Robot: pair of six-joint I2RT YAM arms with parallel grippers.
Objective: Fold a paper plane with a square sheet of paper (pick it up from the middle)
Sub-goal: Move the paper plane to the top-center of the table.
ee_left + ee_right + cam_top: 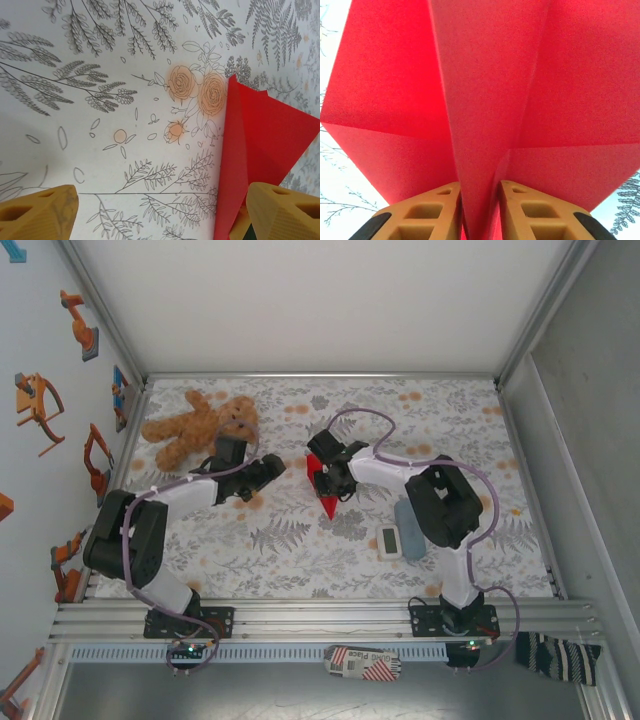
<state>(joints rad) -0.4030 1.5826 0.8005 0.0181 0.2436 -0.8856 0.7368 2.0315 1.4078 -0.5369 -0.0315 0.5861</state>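
Note:
The red sheet of paper (322,487) is folded into a pointed paper plane shape and stands near the middle of the table, its tip towards the near edge. In the right wrist view its raised centre fold (480,125) runs down between the two yellow fingers (427,215), and my right gripper (479,220) is closing on that fold. My left gripper (160,215) is open wide just left of the paper, with bare cloth between its fingers. Its right finger (282,210) sits close to the paper's red edge (260,135).
A brown teddy bear (200,425) lies at the back left. A white timer (389,541) and a grey-blue block (408,518) lie beside the right arm. The floral tablecloth (290,550) covers the table, with metal rails along the near edge.

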